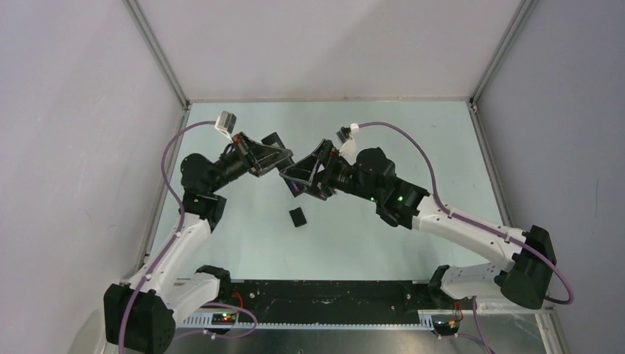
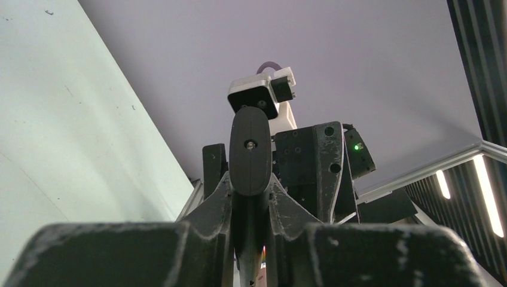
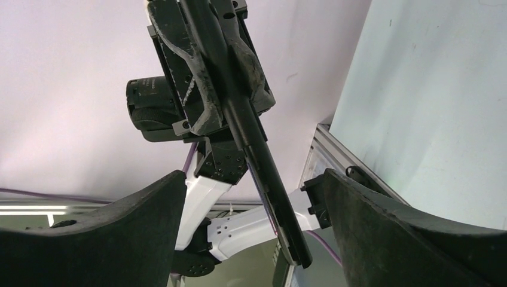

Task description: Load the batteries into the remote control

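The remote control [image 3: 248, 134], a slim black bar, is held off the table [image 1: 383, 129] by my left gripper [image 1: 269, 158], which is shut on it. In the left wrist view the remote [image 2: 250, 149] is seen end-on, clamped in the left gripper [image 2: 250, 200]. My right gripper [image 3: 251, 176] is open, and the remote's free end passes between its fingers [image 3: 119, 233] without touching them. A thin purple sliver [image 3: 267, 200] runs along the remote's edge; I cannot tell whether it is a battery. No battery shows clearly elsewhere.
A small loose black cover plate [image 1: 297, 217] lies on the table just in front of the two grippers. Pale walls and metal corner posts [image 1: 158, 55] enclose the table on three sides. The arm bases sit on a black rail [image 1: 324, 295] at the near edge.
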Robot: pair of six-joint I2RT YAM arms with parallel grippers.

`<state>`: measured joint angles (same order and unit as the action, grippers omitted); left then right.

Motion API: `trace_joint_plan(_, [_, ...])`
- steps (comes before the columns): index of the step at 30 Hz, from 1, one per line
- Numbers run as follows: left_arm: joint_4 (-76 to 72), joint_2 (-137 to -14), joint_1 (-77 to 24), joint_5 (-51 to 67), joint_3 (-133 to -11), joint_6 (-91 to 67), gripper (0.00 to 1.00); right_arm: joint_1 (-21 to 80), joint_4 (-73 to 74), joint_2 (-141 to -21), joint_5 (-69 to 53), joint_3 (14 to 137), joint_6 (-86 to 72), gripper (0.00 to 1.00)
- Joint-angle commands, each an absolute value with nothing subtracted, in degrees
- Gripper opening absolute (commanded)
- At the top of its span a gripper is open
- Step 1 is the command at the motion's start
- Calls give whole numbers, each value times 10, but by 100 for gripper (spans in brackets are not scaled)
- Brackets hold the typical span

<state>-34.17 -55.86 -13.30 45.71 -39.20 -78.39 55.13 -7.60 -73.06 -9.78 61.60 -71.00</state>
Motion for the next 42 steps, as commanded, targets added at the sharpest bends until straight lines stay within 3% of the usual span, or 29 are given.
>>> trace_joint_plan(1, [-361, -554, -128, 476, -391, -761, 0, 543, -49, -702, -89, 617, -682, 88])
trace_joint_plan(9, [-341, -551, -122, 519, -375, -737, 0, 538, 15, -664, -71, 617, -571, 88])
trace_joint_plan(16, [-337, -551, -122, 579, -378, -753, 0, 502, -19, -690, -210, 625, -497, 88])
trace_joint_plan(25, [-333, -530, -122, 598, -373, -761, 0, 509, -43, -737, -281, 662, -464, 82])
trace_joint_plan(42, [-330, -528, -122, 605, -371, -762, 1, 515, -132, -793, -325, 663, -568, 33])
